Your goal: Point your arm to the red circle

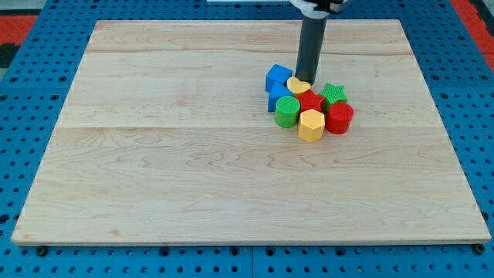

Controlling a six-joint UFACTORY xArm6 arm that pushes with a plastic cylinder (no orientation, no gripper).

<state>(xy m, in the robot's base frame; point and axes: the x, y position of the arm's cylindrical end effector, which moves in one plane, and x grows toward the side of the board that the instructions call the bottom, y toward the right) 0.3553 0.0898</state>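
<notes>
The red circle (340, 118) is a short red cylinder at the right end of a tight cluster of blocks, right of the board's centre. My tip (309, 79) stands at the top of the cluster, touching or just behind the yellow heart (298, 85). The red circle lies below and to the right of my tip, with the red star-like block (312, 101) and the green star (333, 94) in between. The rod rises from my tip toward the view's top.
The cluster also holds two blue blocks (277, 79) at its left, a green cylinder (287, 112) and a yellow hexagon (310, 125) at its bottom. The wooden board (154, 154) sits on a blue pegboard.
</notes>
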